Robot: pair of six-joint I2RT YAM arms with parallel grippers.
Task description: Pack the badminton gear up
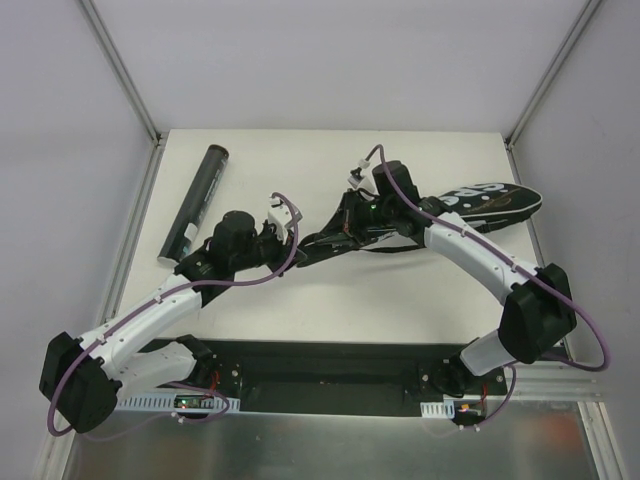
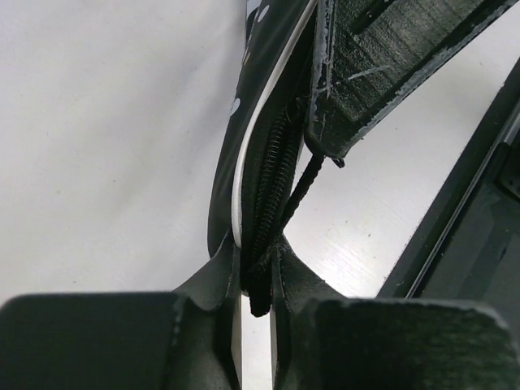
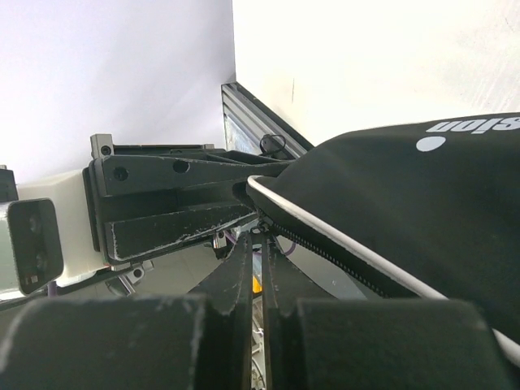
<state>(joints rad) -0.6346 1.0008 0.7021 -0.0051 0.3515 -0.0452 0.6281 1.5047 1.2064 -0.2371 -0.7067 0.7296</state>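
Nothing fancy on my feed: a white table (image 1: 330, 300), a black mounting plate (image 1: 330, 375) along its near edge, and a shiny metal sheet (image 1: 330, 450) nearer still. There's a left rail (image 1: 118, 62) and a right rail (image 1: 557, 68) at the far corners, and pale walls (image 1: 330, 60) behind.

tube (image 1: 196, 203): you'll find it far left on the table (image 1: 330, 300), lying aslant, well apart from the bag.
bag (image 1: 480, 200): runs across the table from centre out to your far right.
left gripper (image 2: 258, 268): at the bag's left end, on its edge.
right gripper (image 3: 262, 244): just right of the left one, on the same edge.
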